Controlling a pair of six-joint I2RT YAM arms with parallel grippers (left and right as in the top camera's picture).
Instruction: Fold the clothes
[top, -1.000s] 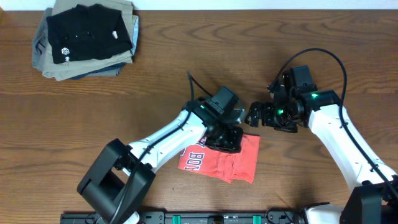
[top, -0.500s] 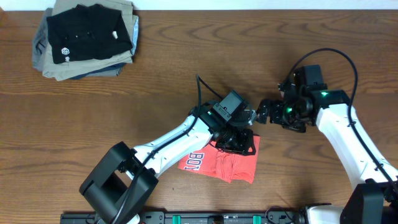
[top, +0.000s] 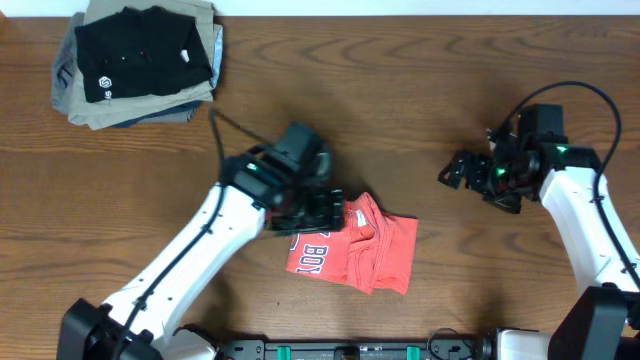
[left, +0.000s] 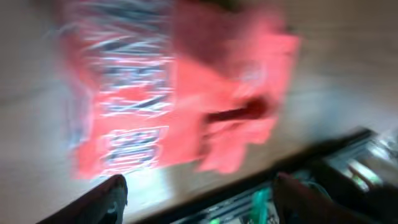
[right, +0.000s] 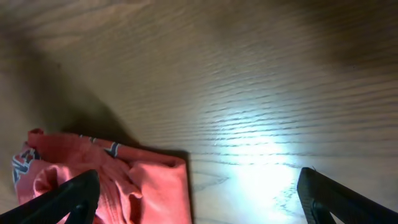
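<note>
Clothes (top: 355, 250) folded small on tbl (top: 450, 100).

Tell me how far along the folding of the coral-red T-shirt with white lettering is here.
Done: the coral-red cotton T-shirt lies folded into a compact rectangle, lettering up, its top edge rumpled. In hand: nothing; the left gripper hangs open at its edge and the right gripper is open, well clear. Left, probably: smoothing that edge and perhaps moving it to the stack of folded black and khaki garments.
</note>
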